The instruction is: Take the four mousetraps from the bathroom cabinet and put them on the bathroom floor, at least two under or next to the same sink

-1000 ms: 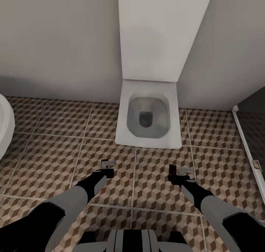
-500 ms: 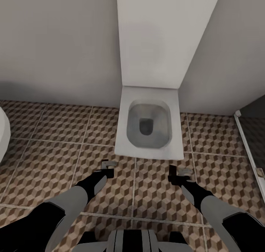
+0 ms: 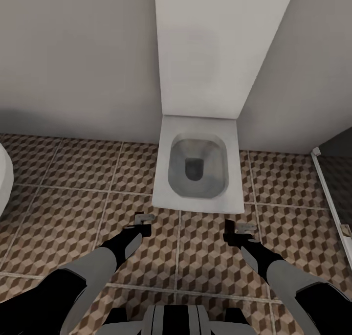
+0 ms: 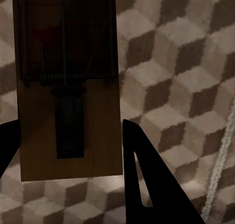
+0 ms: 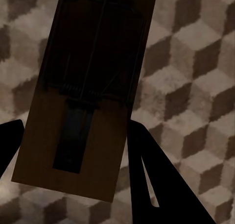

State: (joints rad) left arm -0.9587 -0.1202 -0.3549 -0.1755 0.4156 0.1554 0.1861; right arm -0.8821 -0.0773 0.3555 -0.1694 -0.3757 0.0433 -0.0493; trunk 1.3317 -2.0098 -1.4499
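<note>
Each of my grippers carries one mousetrap above the bathroom floor (image 3: 73, 198). In the left wrist view a tan wooden mousetrap (image 4: 68, 87) with dark wire parts sits between the black fingers (image 4: 142, 185), and my left gripper (image 4: 68, 131) is shut on it. The right wrist view shows a darker, shaded mousetrap (image 5: 83, 96) held the same way by my right gripper (image 5: 73, 131). From the head view, the left gripper (image 3: 139, 226) and right gripper (image 3: 233, 234) hang just in front of the toilet. The cabinet is out of view, and only the sink's edge shows.
A white square toilet (image 3: 166, 188) with a tall white panel (image 3: 205, 46) behind it stands against the grey wall straight ahead. A white curved sink edge (image 3: 4, 178) lies at the far left. A white frame rail (image 3: 332, 198) with a dark panel borders the right.
The camera moved a little, so the toilet sits slightly lower and the sink edge shows less. Both arms keep the same pose with their mousetraps.
</note>
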